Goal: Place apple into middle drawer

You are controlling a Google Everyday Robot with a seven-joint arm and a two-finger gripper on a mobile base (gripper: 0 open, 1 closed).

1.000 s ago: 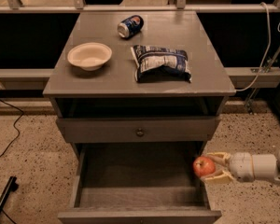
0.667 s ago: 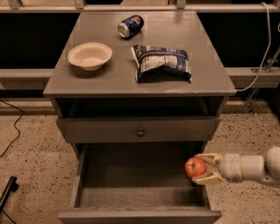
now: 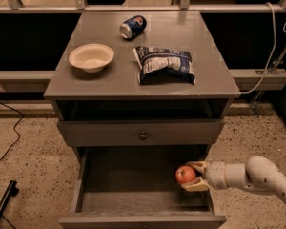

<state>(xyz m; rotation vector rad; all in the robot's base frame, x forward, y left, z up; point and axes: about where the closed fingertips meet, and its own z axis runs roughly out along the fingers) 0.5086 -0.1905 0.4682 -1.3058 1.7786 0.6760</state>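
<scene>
Red apple in gripper, just inside middle drawer

- A grey wooden cabinet is shown from above and in front.
- A cream bowl is set upright on its top, at the left.
- A blue soda can is laid on its side near the back edge.
- A blue and white snack bag is laid flat, right of the bowl.
- A shut drawer front with a small round knob is seen under a dark recess.
- Speckled flooring is crossed by a black cable.
- The gripper is seen low at the right, below the knobbed front.
</scene>
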